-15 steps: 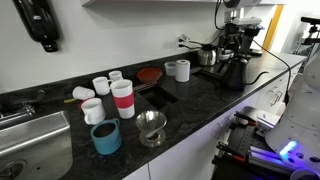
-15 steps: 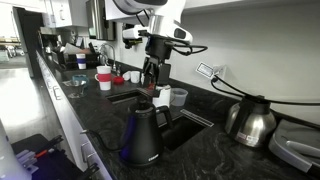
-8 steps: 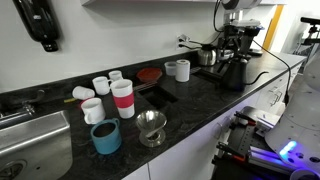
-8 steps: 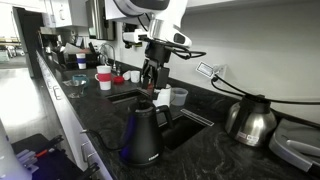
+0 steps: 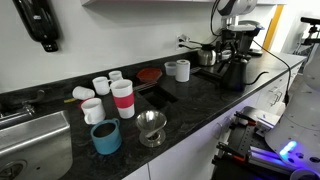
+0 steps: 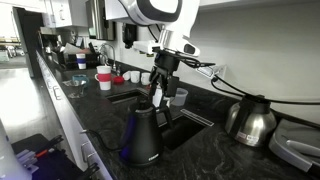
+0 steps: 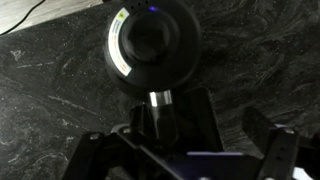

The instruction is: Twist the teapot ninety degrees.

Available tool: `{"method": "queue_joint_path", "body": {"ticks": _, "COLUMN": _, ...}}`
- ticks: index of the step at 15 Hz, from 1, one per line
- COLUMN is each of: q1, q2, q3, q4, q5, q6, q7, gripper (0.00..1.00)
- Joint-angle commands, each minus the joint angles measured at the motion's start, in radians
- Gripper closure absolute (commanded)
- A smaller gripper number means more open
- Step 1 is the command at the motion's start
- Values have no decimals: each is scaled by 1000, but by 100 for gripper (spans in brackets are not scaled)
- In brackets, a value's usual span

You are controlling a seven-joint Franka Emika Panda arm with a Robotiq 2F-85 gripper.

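The matte black cone-shaped teapot (image 6: pixel 141 135) stands on the dark counter, in the foreground of that exterior view and at the far right of the counter in the exterior view from the sink end (image 5: pixel 237 72). The wrist view looks straight down on its round lid (image 7: pixel 152 45), with its side handle (image 7: pixel 160 118) pointing toward the camera. My gripper (image 6: pixel 160 97) hangs just above and behind the pot, and is also seen from the sink end (image 5: pixel 240 48). In the wrist view the gripper (image 7: pixel 185 150) is open and empty, its dark fingers (image 7: pixel 270 145) spread around the handle, touching nothing.
A shiny silver kettle (image 6: pixel 250 120) with a cable stands beside the teapot. A white cylinder (image 6: pixel 178 97) sits behind the gripper. Toward the sink (image 5: pixel 30 140) are several cups, a red-and-white tumbler (image 5: pixel 123 98), a blue cup (image 5: pixel 106 137) and a metal dripper (image 5: pixel 151 127).
The arm has lowered a little. The gripper stays open. The teapot has not moved.
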State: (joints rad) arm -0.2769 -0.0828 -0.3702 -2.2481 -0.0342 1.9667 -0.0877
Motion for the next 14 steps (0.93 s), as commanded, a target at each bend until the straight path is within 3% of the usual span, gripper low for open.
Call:
{"method": "queue_joint_path", "body": {"ticks": 1, "q1": -21, "q2": 60, "q3": 7, "q4": 51, "q5": 25, "q6": 2, "q7": -49, "gripper": 0}}
{"method": "queue_joint_path", "body": {"ticks": 14, "q1": -36, "q2": 150, "q3": 18, "q4": 78, "q5": 56, "q6": 12, "q7": -92, "gripper": 0}}
